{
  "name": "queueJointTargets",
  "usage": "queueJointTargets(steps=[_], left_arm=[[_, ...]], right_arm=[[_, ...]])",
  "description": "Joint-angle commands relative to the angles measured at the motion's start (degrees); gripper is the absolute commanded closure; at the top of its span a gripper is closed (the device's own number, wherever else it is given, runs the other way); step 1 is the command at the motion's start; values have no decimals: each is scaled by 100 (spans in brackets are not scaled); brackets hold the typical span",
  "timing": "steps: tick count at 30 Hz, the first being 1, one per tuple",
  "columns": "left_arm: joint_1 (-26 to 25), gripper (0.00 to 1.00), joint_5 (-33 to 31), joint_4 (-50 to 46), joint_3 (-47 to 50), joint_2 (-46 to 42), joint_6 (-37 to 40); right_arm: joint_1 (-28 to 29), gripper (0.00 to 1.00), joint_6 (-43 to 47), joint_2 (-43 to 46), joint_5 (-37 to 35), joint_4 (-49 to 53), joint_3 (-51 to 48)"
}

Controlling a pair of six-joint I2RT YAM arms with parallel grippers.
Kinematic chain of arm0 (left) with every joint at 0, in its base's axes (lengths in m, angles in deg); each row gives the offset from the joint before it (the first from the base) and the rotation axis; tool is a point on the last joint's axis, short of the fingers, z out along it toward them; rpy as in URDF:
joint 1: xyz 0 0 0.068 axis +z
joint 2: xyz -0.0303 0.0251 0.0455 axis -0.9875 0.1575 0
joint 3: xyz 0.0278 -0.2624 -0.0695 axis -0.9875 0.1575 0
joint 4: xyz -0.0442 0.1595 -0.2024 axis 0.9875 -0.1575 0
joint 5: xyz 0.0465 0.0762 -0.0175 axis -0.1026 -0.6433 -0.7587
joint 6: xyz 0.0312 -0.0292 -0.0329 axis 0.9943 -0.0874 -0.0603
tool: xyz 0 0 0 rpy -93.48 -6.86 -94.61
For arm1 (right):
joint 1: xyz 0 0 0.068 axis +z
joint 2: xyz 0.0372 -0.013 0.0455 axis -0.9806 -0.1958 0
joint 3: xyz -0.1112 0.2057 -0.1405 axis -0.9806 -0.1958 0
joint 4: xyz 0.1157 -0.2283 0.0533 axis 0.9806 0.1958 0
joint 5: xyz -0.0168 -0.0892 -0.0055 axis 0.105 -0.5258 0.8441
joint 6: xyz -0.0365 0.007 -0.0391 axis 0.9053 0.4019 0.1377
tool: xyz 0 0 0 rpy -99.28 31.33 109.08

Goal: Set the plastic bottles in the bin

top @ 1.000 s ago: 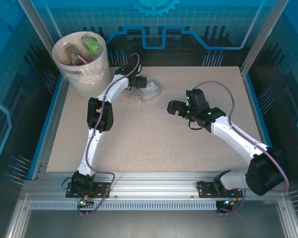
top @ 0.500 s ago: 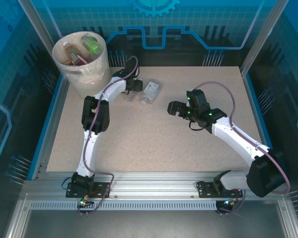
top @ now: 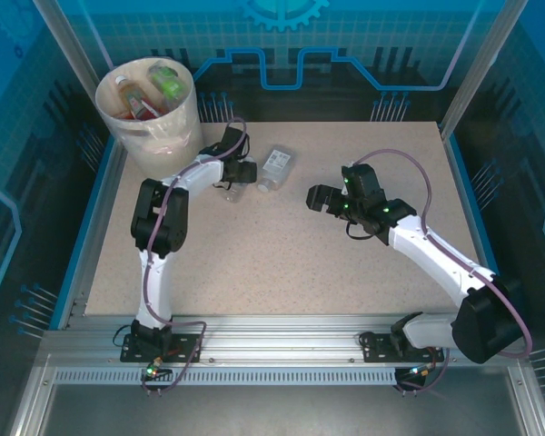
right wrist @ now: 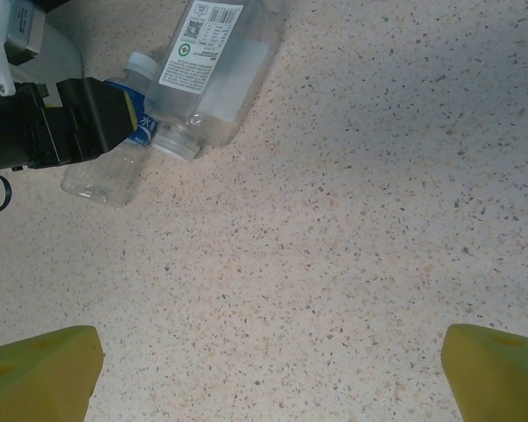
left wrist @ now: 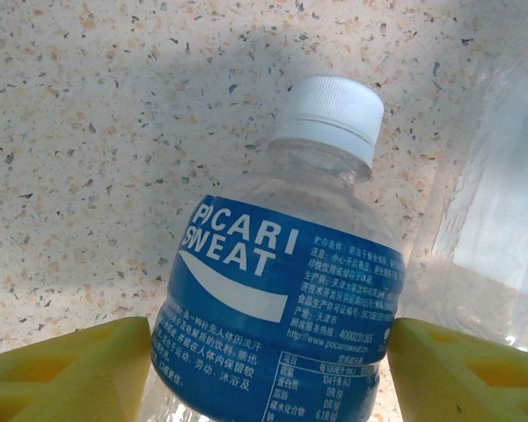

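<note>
The left fingers (left wrist: 62, 369) squeeze a blue-label bottle (left wrist: 282, 299) lying on the bench (left wrist: 114, 132). The right fingers (right wrist: 40, 365) are wide apart above the bench, holding nothing.

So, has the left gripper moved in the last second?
Yes: against the bin, the left gripper has shifted left and toward the table's near edge.

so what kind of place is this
Probably a robot lab test cell: speckled table framed by aluminium rails, blue backdrop panels, left arm and right arm bolted at its near edge.
</note>
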Motion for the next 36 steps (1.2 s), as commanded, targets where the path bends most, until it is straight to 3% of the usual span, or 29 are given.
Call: queueJointTargets(steps=[1, 6, 8, 10, 15, 24, 29, 36], left_arm=[[-27, 31, -5, -615, -213, 524, -162], [-36, 41, 5, -294, 58, 209, -221], [-36, 35, 21, -318, 132, 148, -145], [-36, 22, -59, -583, -9, 302, -22], [-18, 18, -213, -928, -155, 558, 13], [-18, 41, -133, -757, 44, 179, 4], [-18, 42, 132, -305, 679, -581, -160], [-18, 43, 1056, 663, 1802, -2193, -387]], right_arm=[[-53, 0, 65, 33, 137, 90, 84], [-36, 0, 50, 93, 97, 95, 26], [-35, 0, 40, 111, 88, 86, -7], [-35, 0, 50, 111, 102, 83, -8], [-33, 0, 91, 114, 124, 102, 26], [-27, 0, 78, 163, 114, 83, -48], [45, 0, 501, 246, 582, -360, -157], [705, 0, 1559, 106, 652, -558, 218]])
